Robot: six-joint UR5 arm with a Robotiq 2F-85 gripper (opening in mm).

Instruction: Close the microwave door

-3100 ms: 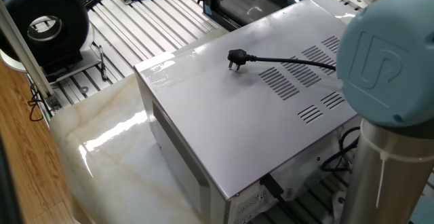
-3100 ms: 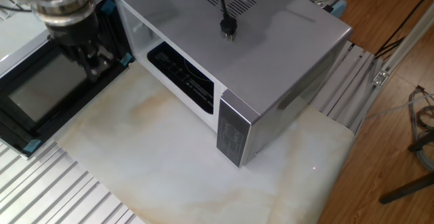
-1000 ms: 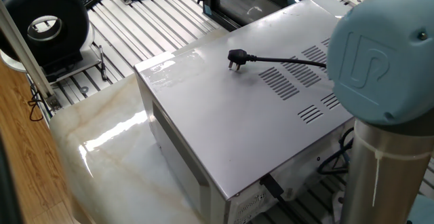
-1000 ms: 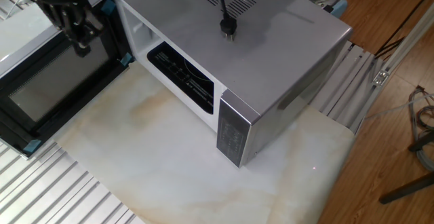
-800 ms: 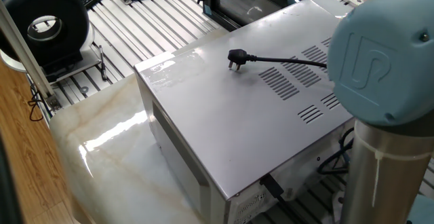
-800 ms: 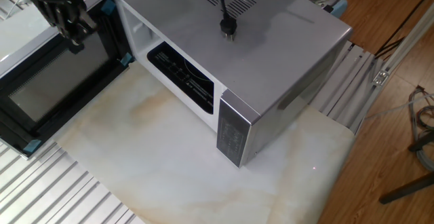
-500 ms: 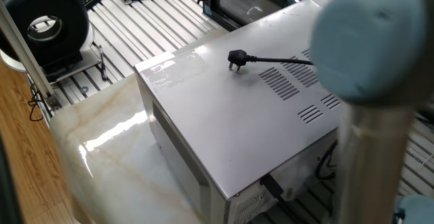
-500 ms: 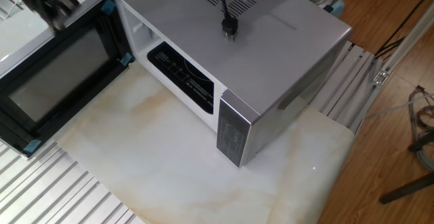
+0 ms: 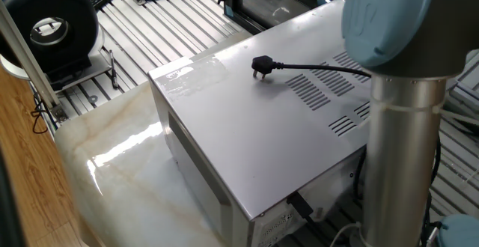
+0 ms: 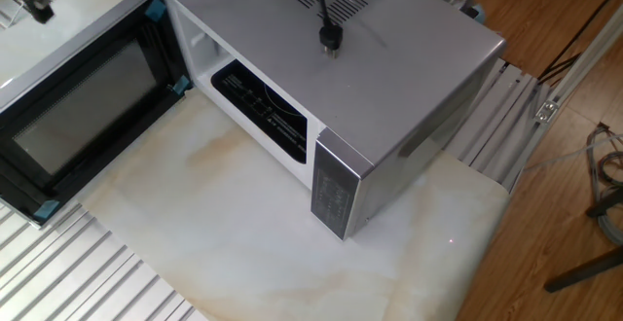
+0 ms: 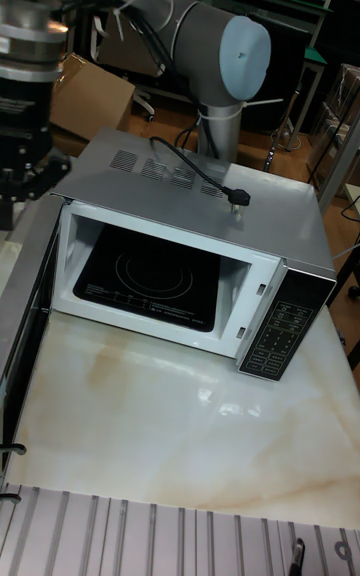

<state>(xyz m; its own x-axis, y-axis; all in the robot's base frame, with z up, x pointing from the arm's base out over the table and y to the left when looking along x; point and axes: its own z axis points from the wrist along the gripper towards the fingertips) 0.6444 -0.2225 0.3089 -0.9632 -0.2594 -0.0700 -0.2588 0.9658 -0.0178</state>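
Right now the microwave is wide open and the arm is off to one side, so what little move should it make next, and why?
Probably bring the end effector round behind the outer face of the door. The door stands swung fully open, away from the microwave, and the end effector sits near its hinge side without touching it, so it likely needs a spot to push from before swinging it shut.

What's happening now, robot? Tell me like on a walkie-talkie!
Hand beside open door, grip unclear. Microwave door wide open. Nothing blocking it.
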